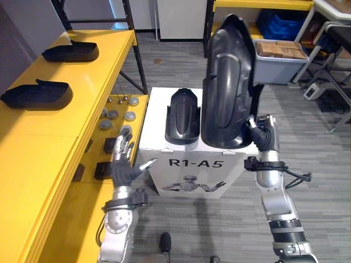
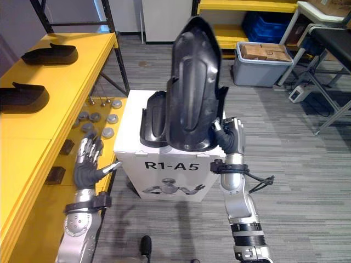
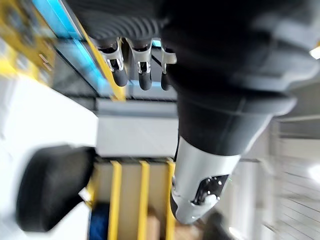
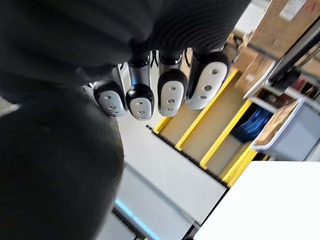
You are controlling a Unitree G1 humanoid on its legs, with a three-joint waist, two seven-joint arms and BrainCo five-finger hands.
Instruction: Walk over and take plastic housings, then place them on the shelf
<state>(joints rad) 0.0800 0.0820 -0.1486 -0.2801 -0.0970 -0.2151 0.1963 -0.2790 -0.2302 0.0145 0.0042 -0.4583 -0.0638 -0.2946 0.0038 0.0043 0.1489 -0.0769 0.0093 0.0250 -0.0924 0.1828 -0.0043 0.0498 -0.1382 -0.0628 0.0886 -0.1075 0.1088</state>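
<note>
Right hand (image 1: 262, 134): fingers and thumb closed on the lower right edge of the tall housing (image 1: 225, 82). The part stands upright with its base over the near right edge of the white box (image 1: 156, 118). It cannot be told whether the base is clear of the box top. The grip sits low and to one side, and most of the part rises above the hand.

Left hand (image 1: 125, 161): fingers straight and spread, holding nothing, just left of the box's near corner.

Second housing (image 1: 182, 118): lies on the box, just left of the tall one. The yellow shelf (image 1: 71, 109) runs along the left and carries a far housing (image 1: 71, 51) and a nearer housing (image 1: 37, 94).

Likely risks:
- The load is top-heavy on a one-sided grip. A quick turn left could make it pivot or slip out of the fingers.
- The way to the shelf crosses the box. A low base may catch the second housing or drag it off.
- The spread left hand stands in that path, so a sweep could strike it.
- A set-down too far along the shelf would knock the parts already there. The bare near stretch looks safer.
</note>
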